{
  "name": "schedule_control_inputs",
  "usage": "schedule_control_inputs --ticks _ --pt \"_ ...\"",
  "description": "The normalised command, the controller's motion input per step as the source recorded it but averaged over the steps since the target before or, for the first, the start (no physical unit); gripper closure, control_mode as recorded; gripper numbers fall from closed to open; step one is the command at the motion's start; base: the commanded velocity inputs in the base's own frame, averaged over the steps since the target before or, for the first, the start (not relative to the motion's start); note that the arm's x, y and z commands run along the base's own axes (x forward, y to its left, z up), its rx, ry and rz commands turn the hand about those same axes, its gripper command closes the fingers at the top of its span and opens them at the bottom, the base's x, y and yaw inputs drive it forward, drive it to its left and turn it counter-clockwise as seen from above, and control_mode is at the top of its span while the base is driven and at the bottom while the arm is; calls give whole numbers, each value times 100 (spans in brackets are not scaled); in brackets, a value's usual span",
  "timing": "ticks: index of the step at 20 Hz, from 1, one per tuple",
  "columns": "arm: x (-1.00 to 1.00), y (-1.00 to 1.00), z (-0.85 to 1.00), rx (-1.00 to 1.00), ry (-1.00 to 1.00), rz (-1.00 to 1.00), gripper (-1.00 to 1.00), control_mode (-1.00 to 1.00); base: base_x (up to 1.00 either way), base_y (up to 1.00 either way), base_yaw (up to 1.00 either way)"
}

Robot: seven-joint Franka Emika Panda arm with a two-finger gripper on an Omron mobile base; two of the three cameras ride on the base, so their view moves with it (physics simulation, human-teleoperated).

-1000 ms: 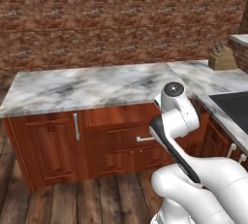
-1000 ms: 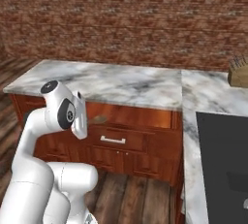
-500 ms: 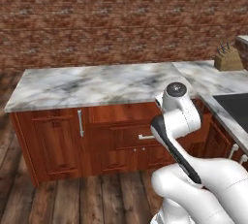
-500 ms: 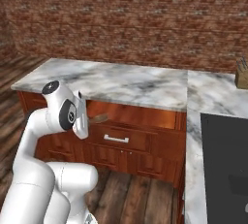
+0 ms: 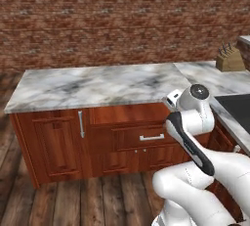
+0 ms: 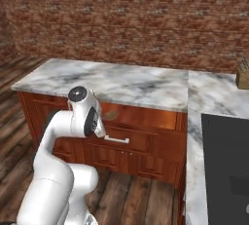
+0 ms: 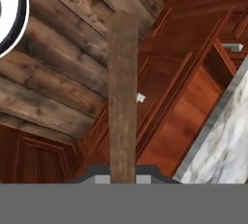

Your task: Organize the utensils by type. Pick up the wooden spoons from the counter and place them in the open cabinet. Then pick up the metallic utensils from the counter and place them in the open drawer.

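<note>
In the hand view my gripper [image 7: 122, 175] is shut on a wooden spoon [image 7: 122, 92], whose straight brown handle runs up from between the fingertips. Behind it lie floor planks and reddish cabinet fronts. In the base views the arm is folded low in front of the counter [image 5: 97, 85], and a tan tip of the wooden spoon [image 6: 110, 115] pokes out beside the hand. The marble counter [image 6: 121, 80] top carries no utensils in these views. The metallic utensils and the open cabinet are out of view; the open drawer is in view under the counter.
Under the counter are a narrow door with a silver bar handle [image 5: 80, 124] and an open drawer with a silver pull [image 5: 151, 137]. A knife block [image 5: 229, 58] stands at the far right corner. A dark cooktop [image 6: 226, 165] lies on the right run. Wooden floor stretches in front.
The whole picture has shifted a little in both base views, so the base has moved. The arm has swung to the right, still folded.
</note>
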Motion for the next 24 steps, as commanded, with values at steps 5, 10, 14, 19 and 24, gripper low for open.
schedule_control_inputs --ticks 5,10,14,19,24 --pt "82 0 0 0 8 19 100 -100 0 0 0" --pt "80 0 0 -2 19 15 100 -100 0 0 0" --pt "65 0 0 -2 16 9 100 -100 0 0 0" --pt "38 0 -18 -1 5 1 100 -100 0 0 0" --pt "26 0 -56 0 0 0 100 -100 0 0 0"
